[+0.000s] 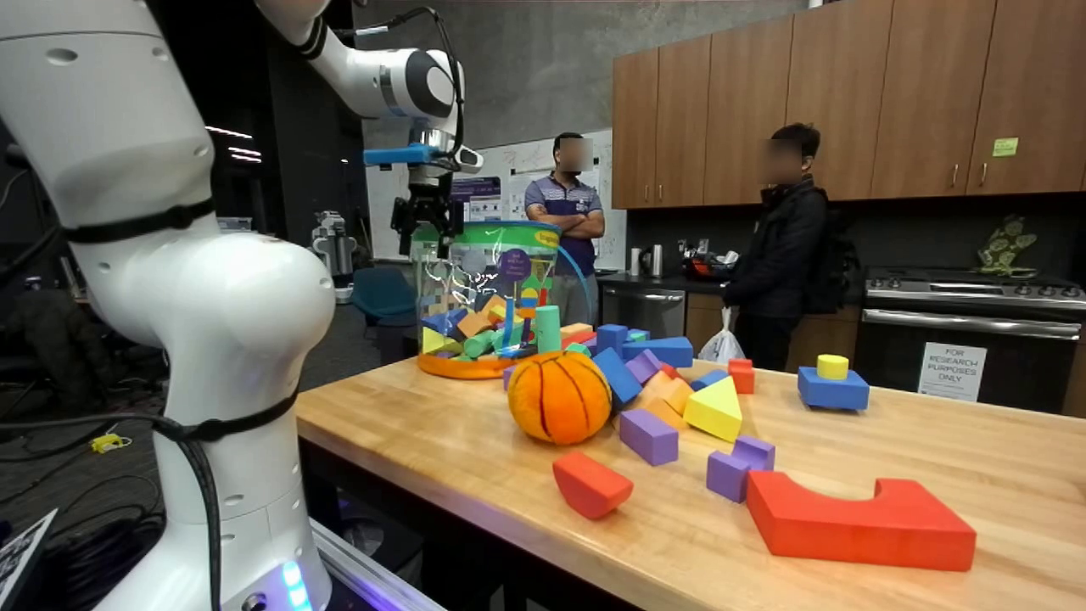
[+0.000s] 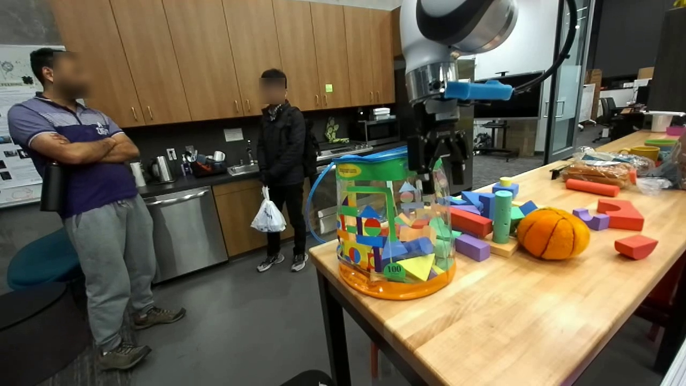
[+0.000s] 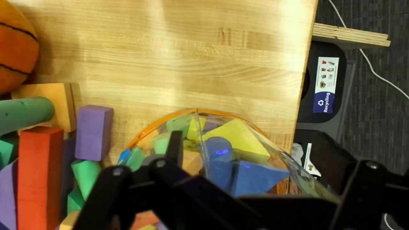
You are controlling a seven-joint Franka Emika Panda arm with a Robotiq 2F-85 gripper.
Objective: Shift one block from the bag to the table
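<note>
Tool [image 2: 442, 180] has its black fingers [image 3: 175, 147] spread well apart; hangs pointing down at the top of the clear bag [image 2: 372, 172]; can't tell whether the tips sit inside its rim; bag stands upright near an end of the table [image 2: 509, 316], green band on top, orange base below, mixed blocks [image 1: 475, 323] inside; wrist view picks out a yellow block [image 3: 238, 137], a rounded blue block [image 3: 219, 156] and a blue wedge [image 3: 258, 179] in there; loose blocks [image 2: 470, 221] lie on the table next to the bag, a purple block [image 2: 472, 247] just beside it; a green cylinder [image 2: 502, 214] stands on a tan block [image 2: 504, 248]; orange ball [image 2: 553, 234] sits by that pile; farther from the bag, a red arch [image 1: 865, 526] lies flat, and a yellow cylinder [image 1: 832, 367] tops a blue block [image 1: 832, 390]; in both exterior views, two people in the background, a person with folded arms [image 2: 88, 145] and a person in a black jacket [image 2: 281, 145] holding a white bag [image 2: 268, 214].
</note>
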